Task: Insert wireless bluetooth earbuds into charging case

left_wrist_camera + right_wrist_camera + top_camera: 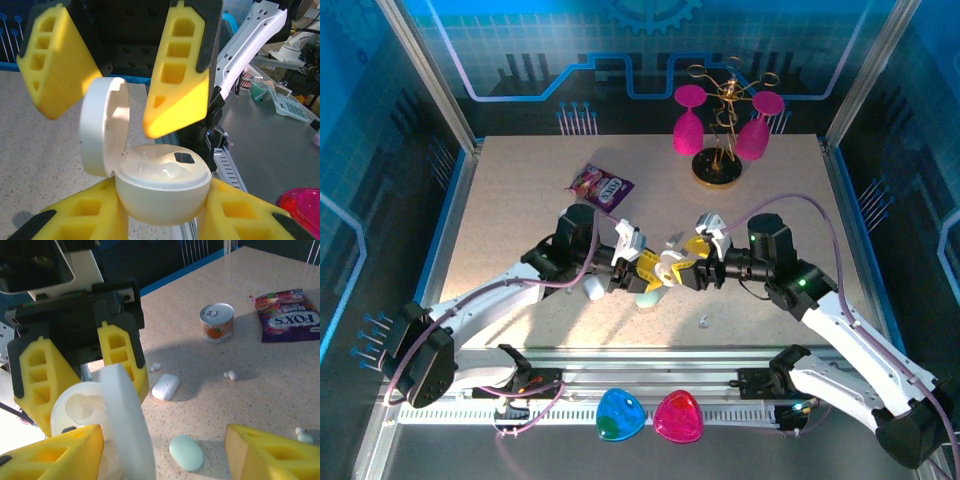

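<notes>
Earbuds [704, 321] sit outside the charging case [670, 264]: from above, one tiny white piece lies on the table [520, 220] on the near side of the two arms. The arms meet mid-table with the left gripper [655, 270] and right gripper [688, 264] both at the case, though only the right is free to fetch, and a mint case [647, 298] just below them could be bumped when one goes down. From the left wrist, the left gripper's jaws pinch the rounded base of the case from both sides, its lid [102, 125] standing open. The right gripper's jaws hang spread to either side of that lid, not pressing it as far as I can tell. The base is smooth and pebble-round, so a push on the lid could twist it in the grip or snap the lid down. From the right wrist, the right gripper's own jaws are wide apart with the lid between them, and one well of the case looks empty. More earbuds [230, 374] lie scattered on the table, a pair just beside a closed white case [165, 386], another not far from a can [217, 322]. They are small against such broad jaws, so a pinch may flick one away or take it crooked, and a crooked bud would likely not seat in its well
</notes>
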